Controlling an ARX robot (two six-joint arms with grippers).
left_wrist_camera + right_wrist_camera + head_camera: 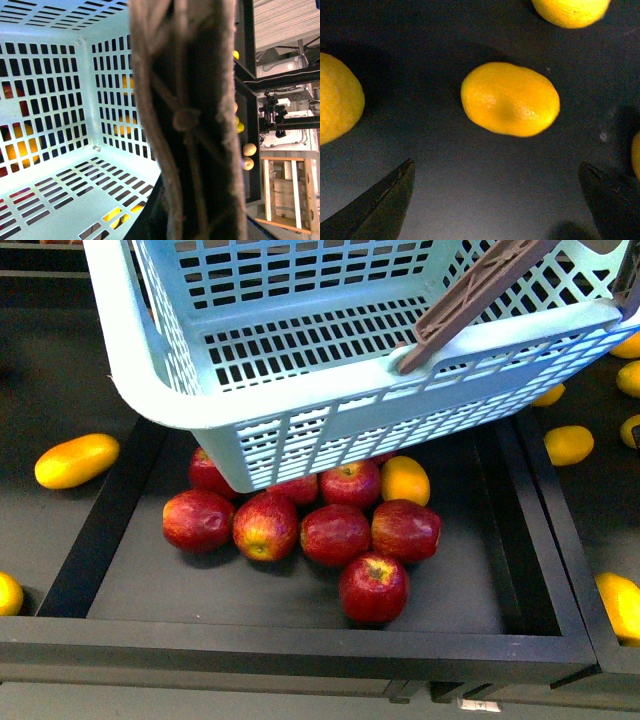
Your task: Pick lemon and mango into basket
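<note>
Front view: one basket, one brown handle, eight visible red apples.

I can't read any words or numbers here. There is a little white tag under the front edge of the black tray, but the marks on it are too small for me to make out.
</note>
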